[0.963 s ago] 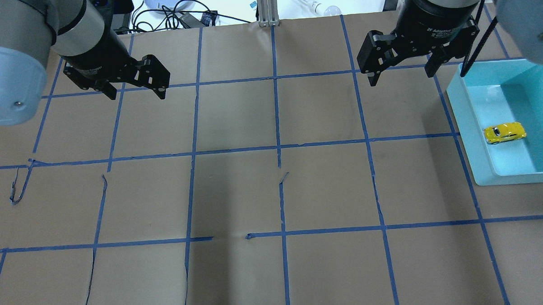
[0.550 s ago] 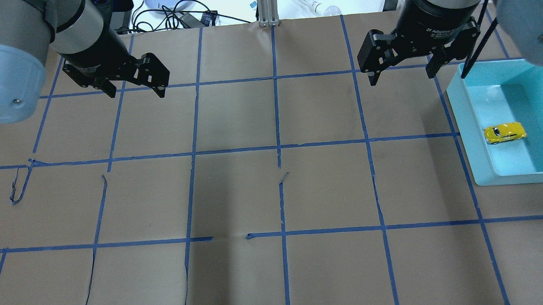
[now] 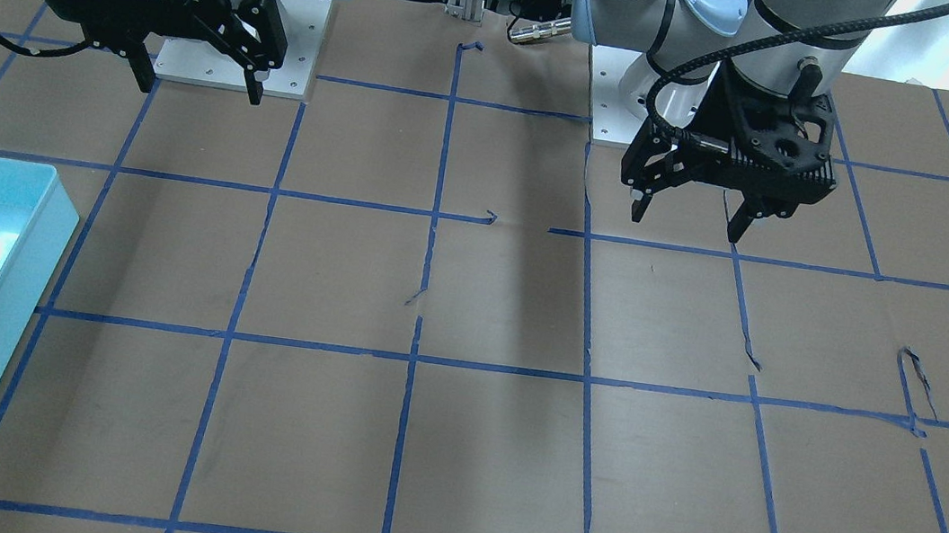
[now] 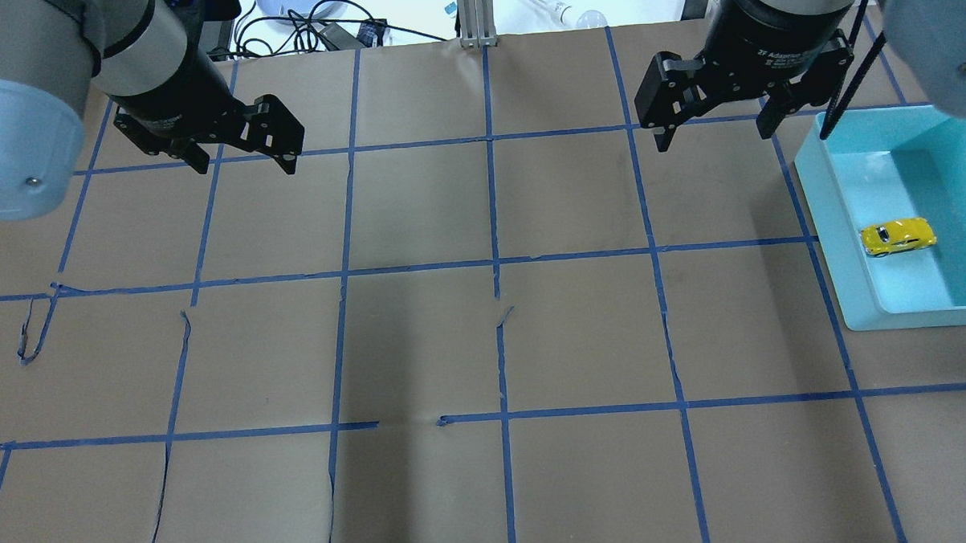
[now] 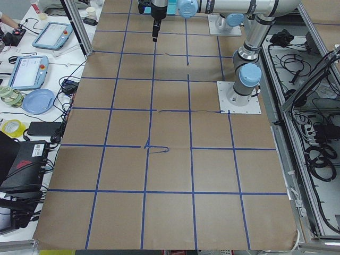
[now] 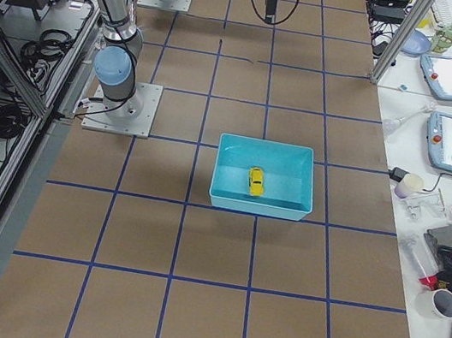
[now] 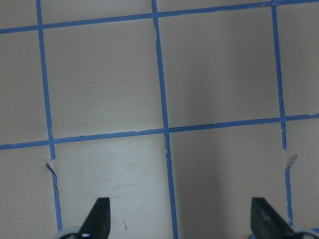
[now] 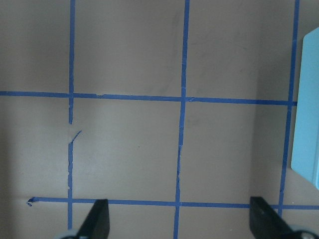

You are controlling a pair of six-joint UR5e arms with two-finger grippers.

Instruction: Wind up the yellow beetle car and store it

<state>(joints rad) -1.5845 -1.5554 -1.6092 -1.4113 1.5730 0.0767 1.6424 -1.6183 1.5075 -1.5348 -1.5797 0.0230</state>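
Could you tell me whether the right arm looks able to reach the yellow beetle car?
Probably yes: the right gripper hangs open near the teal bin, and the yellow beetle car lies uncovered inside.

Even, bright overhead lighting; soft dark shadow band across brown paper-covered bench; frames sharp, wrist-view fingertips slightly blurred.

You had the yellow beetle car lying inside the turquoise bin at the frame's right edge. The left gripper at upper left and the right gripper at upper right both hung spread and empty.
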